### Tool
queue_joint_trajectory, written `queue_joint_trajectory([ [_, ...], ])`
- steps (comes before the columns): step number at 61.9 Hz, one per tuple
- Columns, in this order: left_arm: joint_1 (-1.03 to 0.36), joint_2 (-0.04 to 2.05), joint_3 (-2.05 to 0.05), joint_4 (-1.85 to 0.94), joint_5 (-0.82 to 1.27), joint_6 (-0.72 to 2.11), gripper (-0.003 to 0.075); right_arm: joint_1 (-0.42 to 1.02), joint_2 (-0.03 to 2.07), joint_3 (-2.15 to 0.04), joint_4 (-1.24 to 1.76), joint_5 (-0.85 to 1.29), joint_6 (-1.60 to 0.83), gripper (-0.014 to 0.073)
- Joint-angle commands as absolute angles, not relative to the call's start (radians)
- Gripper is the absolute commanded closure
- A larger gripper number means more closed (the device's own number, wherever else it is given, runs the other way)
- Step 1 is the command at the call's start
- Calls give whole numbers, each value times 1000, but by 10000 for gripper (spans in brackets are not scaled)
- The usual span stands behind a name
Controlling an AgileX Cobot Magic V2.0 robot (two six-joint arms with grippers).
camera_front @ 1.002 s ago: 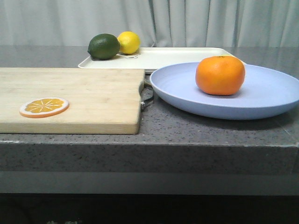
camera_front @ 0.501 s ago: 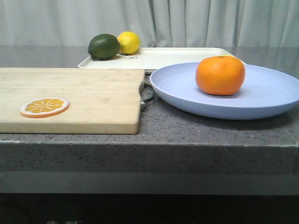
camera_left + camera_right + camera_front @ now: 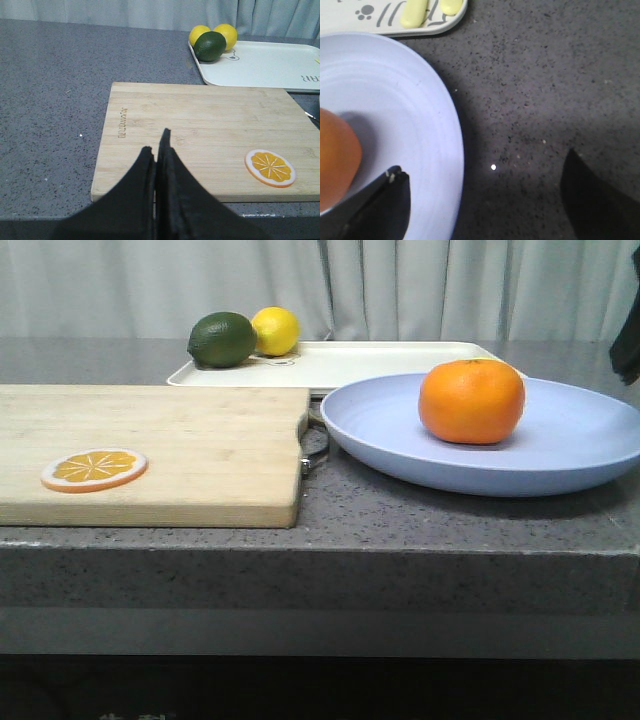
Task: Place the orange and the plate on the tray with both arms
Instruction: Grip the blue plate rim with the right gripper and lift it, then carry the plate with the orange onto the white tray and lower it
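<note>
The orange (image 3: 471, 400) sits on the lavender-blue plate (image 3: 570, 455) at the right of the counter. The cream tray (image 3: 380, 362) lies behind the plate. A dark part of my right arm (image 3: 627, 350) shows at the front view's right edge. In the right wrist view my right gripper (image 3: 483, 160) is open and empty. One finger (image 3: 390, 200) is over the plate (image 3: 405, 115) near the orange (image 3: 337, 160); the other is over bare counter, with the plate's rim between them. My left gripper (image 3: 157, 147) is shut and empty over the near edge of the cutting board (image 3: 200, 120).
A wooden cutting board (image 3: 150, 450) with a metal handle lies at the left and bears an orange slice disc (image 3: 94, 469). A green lime (image 3: 222, 339) and a lemon (image 3: 275, 330) sit on the tray's far left corner. The left wrist view shows two lemons (image 3: 226, 34).
A dark part of my right arm has come into the front view at the right edge. The orange, plate and tray have not moved.
</note>
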State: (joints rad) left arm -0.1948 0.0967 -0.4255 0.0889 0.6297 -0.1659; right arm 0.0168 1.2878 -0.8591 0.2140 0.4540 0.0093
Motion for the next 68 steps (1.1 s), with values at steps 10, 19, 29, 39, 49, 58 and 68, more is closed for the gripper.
queue_joint_trajectory([
  [10,-190,107,-449,86,548,-174,738,33,1404,-961,253,419,0,233],
  [19,-190,107,-449,86,547,-174,738,54,1436,-971,253,414,0,353],
  [29,-190,107,-449,86,547,-174,738,55,1441,-971,262,420,0,505],
  [39,-190,107,-449,86,547,-174,738,55,1441,-976,264,445,0,658],
  [49,-190,107,-449,86,547,-174,738,43,1441,-1046,300,565,0,659],
  [58,-190,107,-449,86,547,-174,738,28,1441,-1171,345,703,0,659],
  [68,-190,107,-449,86,547,-174,738,28,1451,-1321,356,821,-9,659],
])
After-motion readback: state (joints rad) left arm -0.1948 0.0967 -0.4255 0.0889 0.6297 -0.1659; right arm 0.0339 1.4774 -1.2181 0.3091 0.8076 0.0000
